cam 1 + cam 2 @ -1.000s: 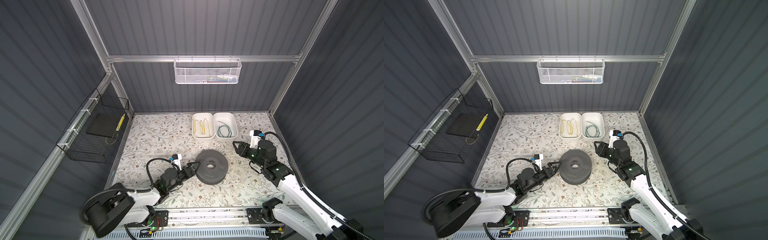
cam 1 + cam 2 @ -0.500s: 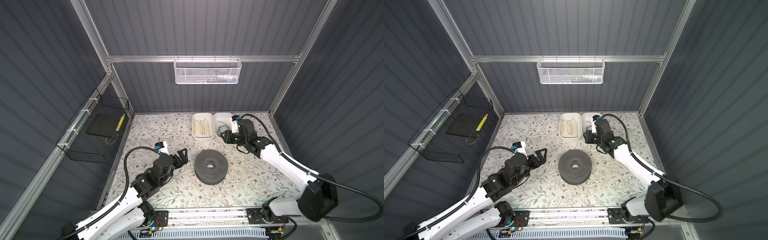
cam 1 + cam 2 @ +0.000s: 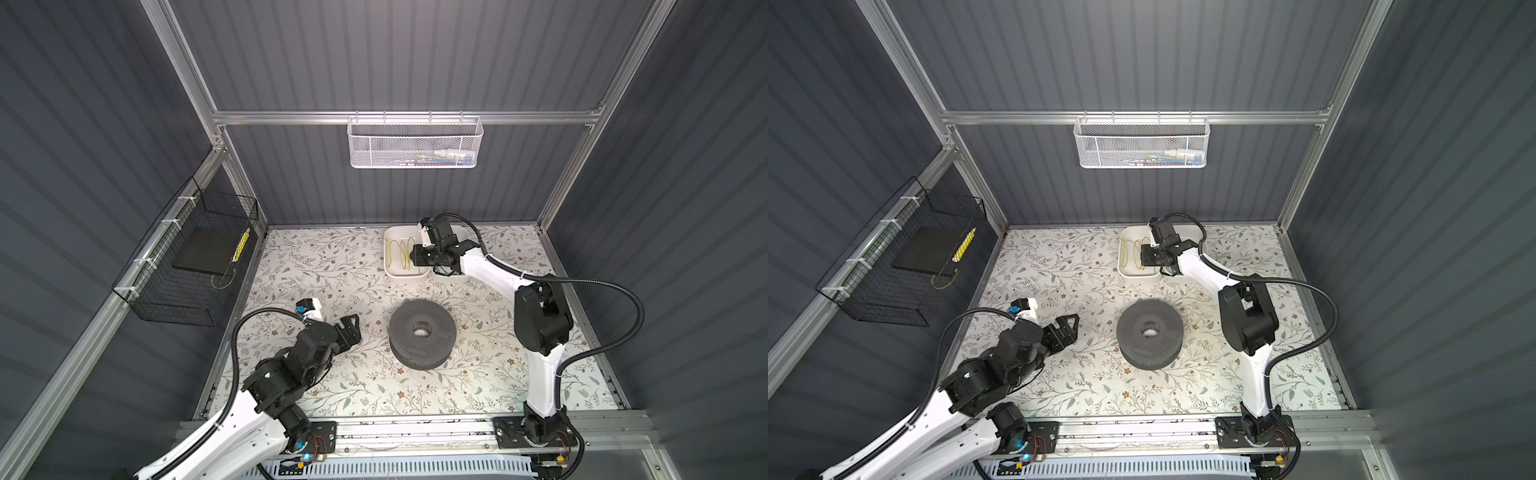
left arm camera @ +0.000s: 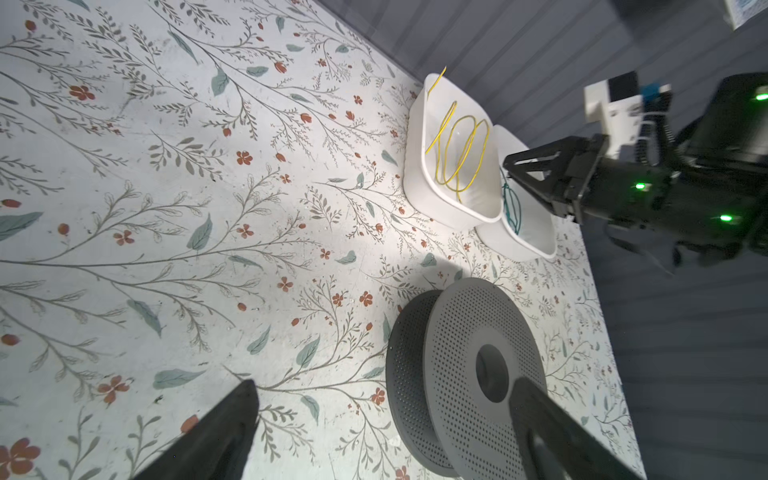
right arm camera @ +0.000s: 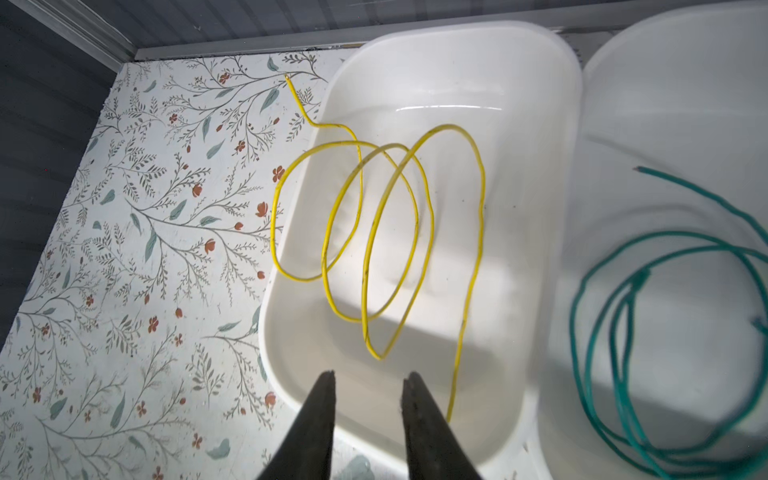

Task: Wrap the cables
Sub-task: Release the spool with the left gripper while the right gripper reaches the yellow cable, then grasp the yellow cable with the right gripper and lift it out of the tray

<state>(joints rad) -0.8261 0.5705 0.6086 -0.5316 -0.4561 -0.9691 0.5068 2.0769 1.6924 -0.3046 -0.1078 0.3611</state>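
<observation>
The right gripper (image 5: pixel 370 378), narrowly spread and empty, has moved to the rim of the tray (image 5: pixel 415 37) holding the yellow cable (image 5: pixel 365 274), upper centre in both top views, with the green cable (image 5: pixel 575 299) in the neighbour tray (image 5: pixel 623 41), while the left gripper (image 3: pixel 352 327), spread wide, has backed from the spool (image 3: pixel 403 328), leaving open bench (image 3: pixel 332 270) between.

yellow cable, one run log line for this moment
yellow cable: loose in white tub, ungripped | right gripper: open above it | left gripper: open, beside spool | wrap: not begun
</observation>
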